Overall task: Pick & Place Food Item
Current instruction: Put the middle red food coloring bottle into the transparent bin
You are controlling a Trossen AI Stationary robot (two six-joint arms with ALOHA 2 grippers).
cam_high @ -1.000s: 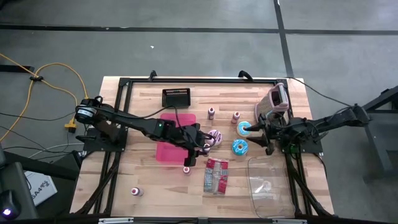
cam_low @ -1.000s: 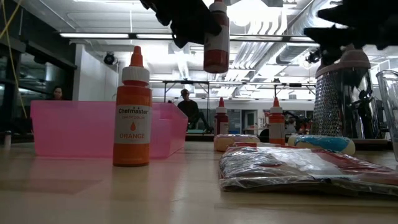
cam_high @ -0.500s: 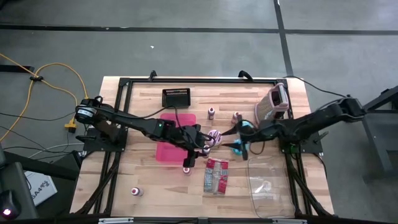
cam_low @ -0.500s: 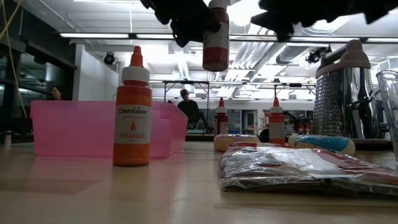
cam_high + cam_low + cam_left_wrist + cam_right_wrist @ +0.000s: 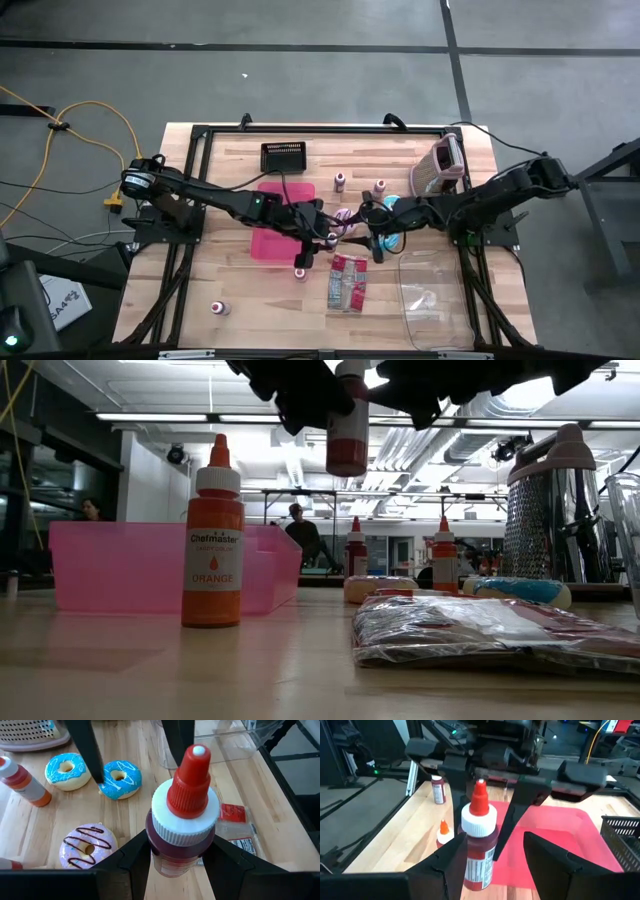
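Note:
A red food-colouring bottle (image 5: 181, 820) with a white collar and red nozzle hangs above the table's middle, with my left gripper (image 5: 177, 857) shut on it. My right gripper (image 5: 496, 854) stands open facing it from the table's right. The bottle (image 5: 479, 847) shows between its fingers, close beside one of them; I cannot tell whether they touch. In the low view the bottle (image 5: 347, 422) hangs high over the table. A chocolate-striped pink donut (image 5: 87, 847) and two blue donuts (image 5: 120, 779) lie flat on the wood below. My left gripper pinches the bottle's body just under the white collar (image 5: 176, 851) between its two fingers, one on each side. The fingers come from the table's left, slanting down. The bottle stands upright, nozzle up, lifted clear of the table.
A pink bin (image 5: 268, 242) lies left of the grippers, with an orange bottle (image 5: 212, 535) standing before it. A wrapped packet (image 5: 347, 282) and a clear container (image 5: 435, 295) lie nearer. A grater (image 5: 445, 165), a black basket (image 5: 284, 156) and small bottles (image 5: 340, 181) stand at the far side.
My right gripper has swung from over the blue donuts toward the table's left, up to the lifted bottle. The bottle has stayed where it was.

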